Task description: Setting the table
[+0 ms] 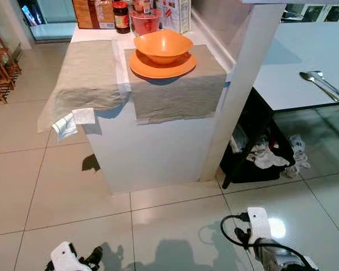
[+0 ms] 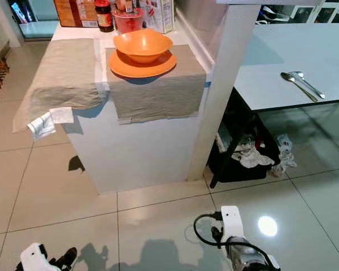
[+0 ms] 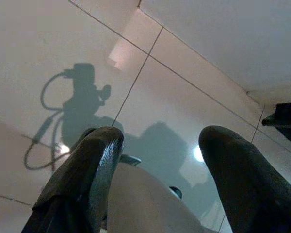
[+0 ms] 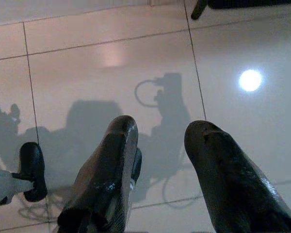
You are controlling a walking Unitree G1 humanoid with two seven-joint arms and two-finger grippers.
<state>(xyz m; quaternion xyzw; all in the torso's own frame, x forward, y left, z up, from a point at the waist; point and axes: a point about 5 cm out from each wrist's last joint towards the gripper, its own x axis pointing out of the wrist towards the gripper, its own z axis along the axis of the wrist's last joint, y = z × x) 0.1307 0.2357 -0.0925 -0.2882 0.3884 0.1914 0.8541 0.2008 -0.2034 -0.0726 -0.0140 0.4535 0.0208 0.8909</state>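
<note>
A white counter [image 1: 152,147] stands ahead on a shiny floor [image 1: 62,192] of big pale tiles. Two grey cloths [image 1: 175,90] lie over its top and hang down the front. On the right cloth sits an orange plate [image 1: 161,69], and an orange bowl [image 1: 163,45] rests on the plate, open side up. Jars and boxes [image 1: 130,14] stand at the back of the counter.

To the right, past a white post [image 1: 243,84], is a pale table [image 1: 305,62]. Two spoons [image 1: 322,83] lie side by side on it, long ways slanting, with the round ends toward the far left.

Both arms hang low over the floor. The left gripper [image 3: 160,160] has its fingers spread apart and holds nothing. The right gripper [image 4: 157,150] is also parted and holds nothing.
</note>
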